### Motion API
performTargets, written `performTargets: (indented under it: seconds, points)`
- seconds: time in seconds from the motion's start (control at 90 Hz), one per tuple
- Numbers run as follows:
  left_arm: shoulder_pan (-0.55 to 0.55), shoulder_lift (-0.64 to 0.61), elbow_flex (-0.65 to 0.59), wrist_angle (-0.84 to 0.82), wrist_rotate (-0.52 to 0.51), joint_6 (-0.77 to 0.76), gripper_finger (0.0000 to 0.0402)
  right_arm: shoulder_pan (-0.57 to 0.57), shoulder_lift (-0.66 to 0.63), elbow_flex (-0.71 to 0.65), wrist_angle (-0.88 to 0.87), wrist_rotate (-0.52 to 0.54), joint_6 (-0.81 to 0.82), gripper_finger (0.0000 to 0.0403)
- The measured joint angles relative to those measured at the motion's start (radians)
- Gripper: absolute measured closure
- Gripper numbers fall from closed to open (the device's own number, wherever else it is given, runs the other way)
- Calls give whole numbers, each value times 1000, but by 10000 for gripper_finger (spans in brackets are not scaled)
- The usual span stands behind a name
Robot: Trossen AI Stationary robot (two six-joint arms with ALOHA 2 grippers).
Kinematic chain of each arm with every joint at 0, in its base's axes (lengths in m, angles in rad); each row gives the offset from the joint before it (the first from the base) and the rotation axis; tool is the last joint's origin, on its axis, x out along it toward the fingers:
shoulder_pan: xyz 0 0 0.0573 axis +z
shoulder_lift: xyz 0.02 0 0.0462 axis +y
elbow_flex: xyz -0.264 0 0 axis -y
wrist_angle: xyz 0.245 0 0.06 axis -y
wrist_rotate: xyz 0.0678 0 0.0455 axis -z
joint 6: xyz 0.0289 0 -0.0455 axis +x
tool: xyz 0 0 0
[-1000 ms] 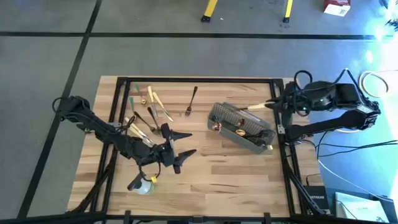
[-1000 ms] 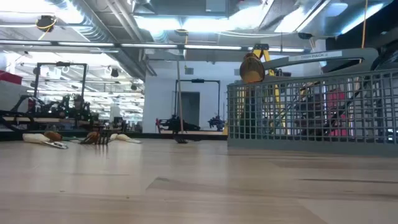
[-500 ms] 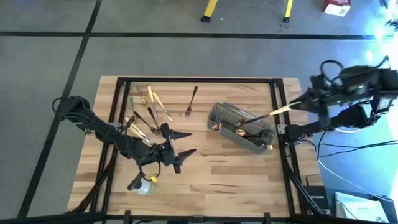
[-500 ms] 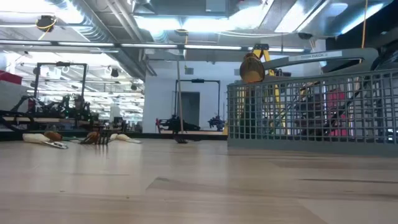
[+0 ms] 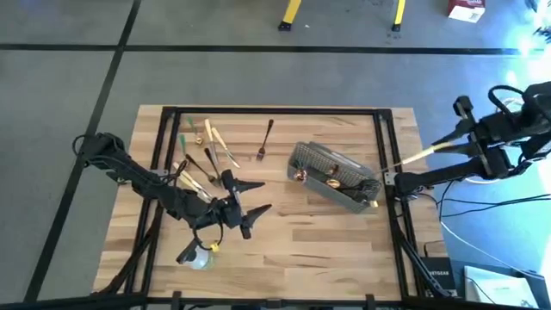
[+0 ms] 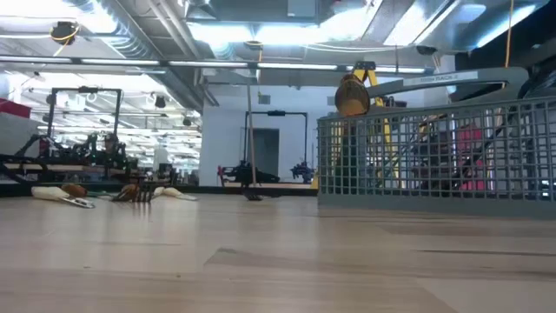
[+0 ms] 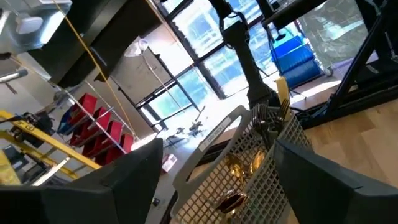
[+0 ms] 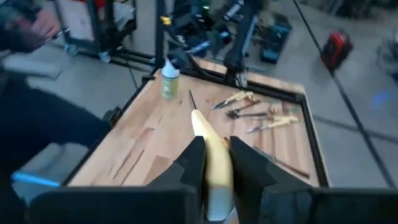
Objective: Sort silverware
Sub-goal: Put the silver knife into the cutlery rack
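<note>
A tan utensil [image 5: 411, 158] is clamped by the right gripper [image 5: 448, 145] beyond the table's edge; the left gripper [image 5: 251, 198] is held open.

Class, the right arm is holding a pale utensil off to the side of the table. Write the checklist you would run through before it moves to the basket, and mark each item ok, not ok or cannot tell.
1. Right gripper firmly shut on the pale utensil: ok, fingers clamp both sides.
2. Utensil over the mesh basket: not ok, it hangs beyond the table's right edge.
3. Basket upright and reachable: ok, standing on the table.
4. Free room in the basket: cannot tell, utensils already sit inside.
5. Left gripper clear of the basket: ok, it rests mid-table, fingers open, holding nothing.
6. Loose utensils left to sort: ok, several lie at the far left.
</note>
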Motion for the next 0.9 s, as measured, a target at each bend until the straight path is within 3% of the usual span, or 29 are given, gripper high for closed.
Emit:
performTargets:
  seconds: [0.411, 0.656, 0.9]
  points:
    - [48, 0, 0, -9, -6, -23, 115, 0, -249, -350, -2, -17, 53, 373]
    - [69, 0, 0, -9, -2, -59, 115, 0, -395, -471, -1, 8, 49, 373]
    - [78, 0, 0, -9, -1, -75, 115, 0, -453, -590, -1, 24, -12, 373]
